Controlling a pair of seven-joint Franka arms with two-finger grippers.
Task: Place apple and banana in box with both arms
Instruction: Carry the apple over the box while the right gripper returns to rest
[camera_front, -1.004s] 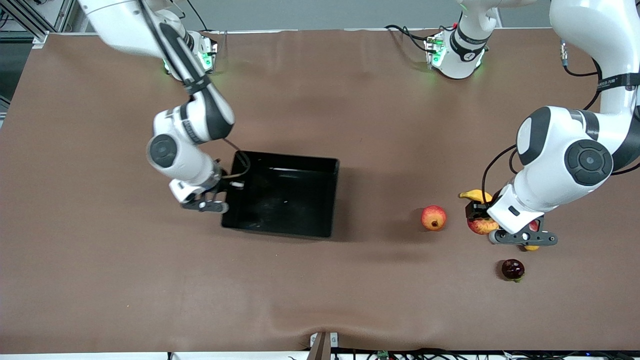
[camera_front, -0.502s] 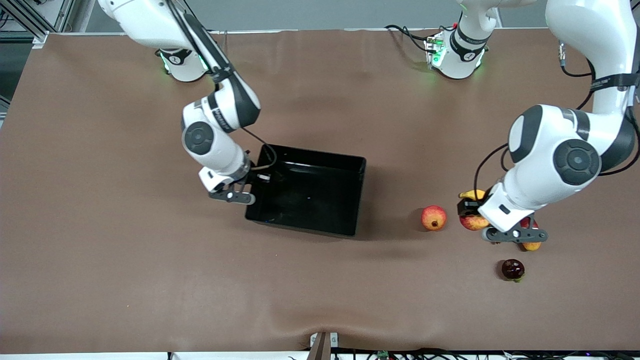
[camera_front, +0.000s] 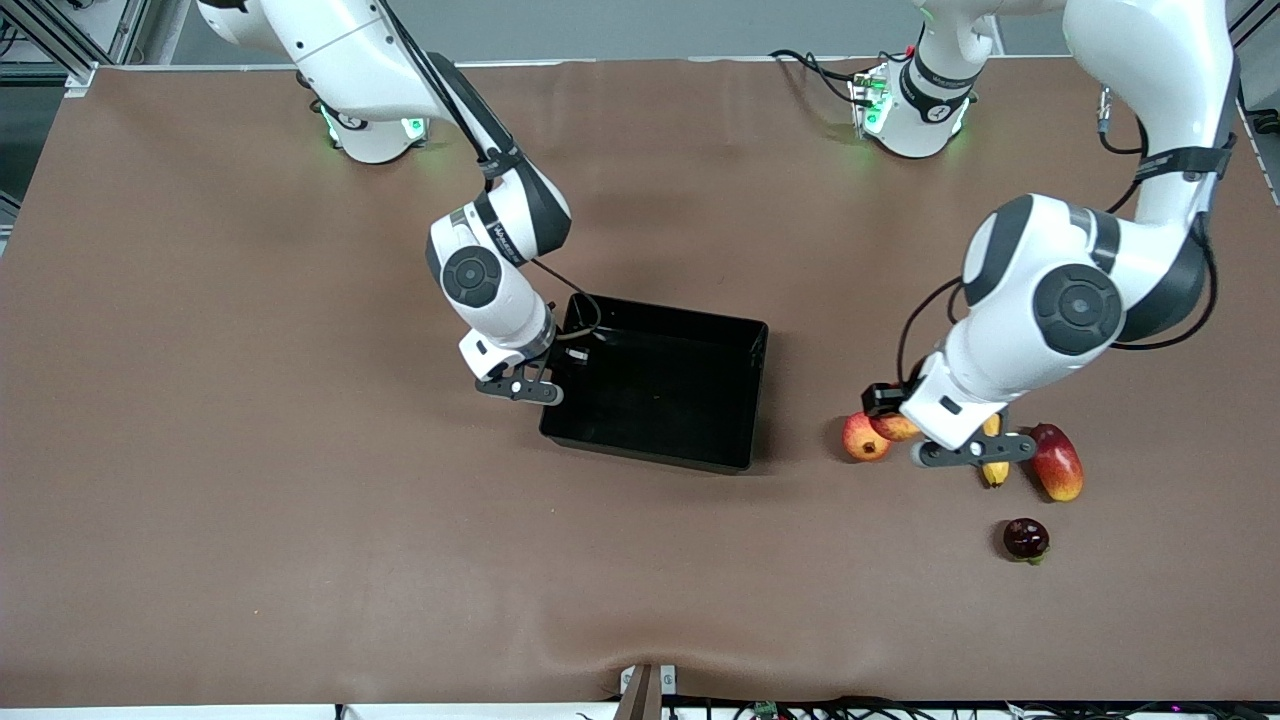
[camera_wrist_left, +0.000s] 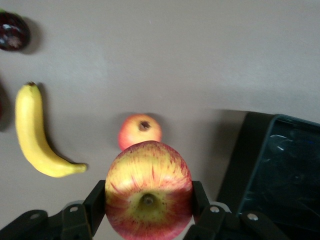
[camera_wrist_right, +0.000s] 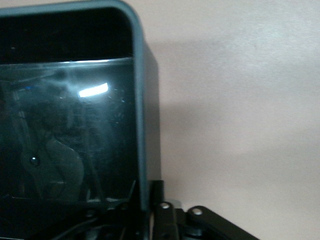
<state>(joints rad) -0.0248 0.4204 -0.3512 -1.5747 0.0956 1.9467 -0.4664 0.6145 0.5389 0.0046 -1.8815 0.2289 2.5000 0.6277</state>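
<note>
Apple (camera_wrist_left: 148, 192) clamped in left pincer (camera_wrist_left: 145, 212), up over tabletop (camera_front: 250, 480) beside round red-orange fruit (camera_front: 864, 438). Right pincer (camera_wrist_right: 145, 205) clamped on box (camera_front: 655, 395) wall.

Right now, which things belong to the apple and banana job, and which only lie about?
Job: small red-yellow streaked apple in left gripper; curved yellow banana; black plastic box, wall in right gripper.
Lying about: round red-orange fruit; elongated red-yellow mango; dark round fruit.
</note>
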